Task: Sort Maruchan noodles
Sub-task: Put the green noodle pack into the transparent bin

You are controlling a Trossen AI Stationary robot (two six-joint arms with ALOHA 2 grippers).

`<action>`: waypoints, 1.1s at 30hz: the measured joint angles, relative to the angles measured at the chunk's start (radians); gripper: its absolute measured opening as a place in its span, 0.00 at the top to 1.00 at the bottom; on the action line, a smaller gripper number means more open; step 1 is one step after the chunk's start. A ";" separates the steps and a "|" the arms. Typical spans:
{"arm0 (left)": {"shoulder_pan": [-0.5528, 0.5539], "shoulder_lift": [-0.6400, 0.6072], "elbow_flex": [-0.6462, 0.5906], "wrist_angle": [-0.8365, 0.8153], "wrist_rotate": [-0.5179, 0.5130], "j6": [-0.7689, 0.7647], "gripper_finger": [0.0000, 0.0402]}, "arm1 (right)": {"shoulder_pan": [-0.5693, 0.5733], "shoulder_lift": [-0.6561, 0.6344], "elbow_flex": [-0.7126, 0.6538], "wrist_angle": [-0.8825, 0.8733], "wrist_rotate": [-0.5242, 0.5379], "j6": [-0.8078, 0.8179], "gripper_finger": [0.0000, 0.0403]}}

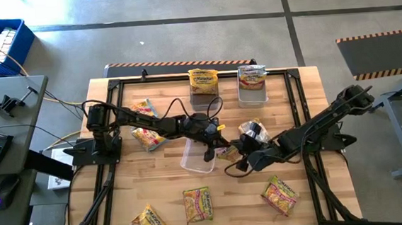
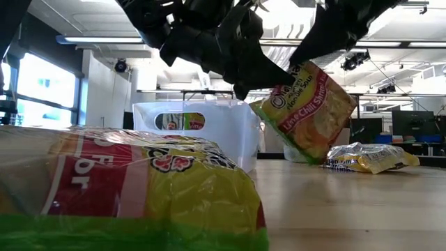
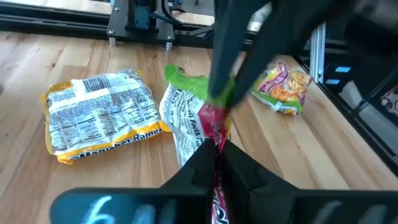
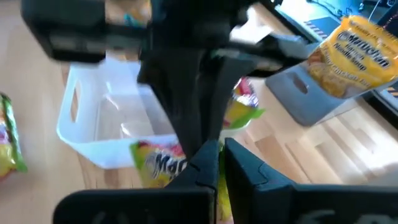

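Note:
A red, green and yellow Maruchan noodles packet (image 2: 306,111) hangs tilted over the table's middle (image 1: 226,152). My left gripper (image 3: 217,152) and my right gripper (image 4: 219,155) are both shut on it from opposite sides. A clear bin (image 1: 196,157) stands right beside it. Other packets lie flat on the table: two at the left (image 1: 148,137), one silvery-yellow one (image 3: 102,115) behind the held one, and three along the near edge (image 1: 198,203). My left gripper pinches the packet's red edge (image 3: 214,127) between its two shut fingers, coming slantwise down from the table's left. The packet's white printed back (image 3: 186,121) faces this wrist view. The packet stands tilted; the low view shows it raised. My right gripper pinches the opposite, yellow edge of the same packet (image 4: 214,163) between its shut fingers, slanting down from the table's right. The left arm's fingers (image 4: 186,106) stand just beyond on the packet. Whether the packet's lowest corner (image 2: 317,159) touches the table, I cannot tell.
Two clear bins stand at the far edge, each with a packet in it: a yellow one (image 1: 204,82) and a blue-silver one (image 1: 252,80). A packet (image 2: 139,188) lies close before the low camera. Black frame rails (image 1: 110,133) run along the table's sides.

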 joint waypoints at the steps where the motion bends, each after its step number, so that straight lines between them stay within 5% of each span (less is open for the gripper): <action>1: 0.000 -0.003 0.000 -0.005 0.000 0.013 0.99 | 0.000 -0.020 0.000 -0.004 0.000 0.000 0.99; 5: 0.003 -0.018 0.008 -0.028 0.017 0.073 1.00 | 0.000 -0.130 0.001 -0.079 -0.092 0.002 0.91; 11: 0.005 -0.051 0.066 -0.135 0.050 0.207 1.00 | -0.010 -0.272 0.002 -0.223 -0.263 0.046 0.64; 19: 0.022 -0.127 0.095 -0.180 0.047 0.270 1.00 | -0.100 -0.250 0.002 -0.216 -0.457 0.022 0.32; 27: 0.034 -0.164 0.095 -0.220 0.050 0.287 1.00 | -0.183 -0.185 0.001 -0.066 -0.521 -0.109 0.32; 33: 0.035 -0.173 0.095 -0.214 0.064 0.287 1.00 | -0.215 -0.139 0.001 0.007 -0.607 -0.158 0.47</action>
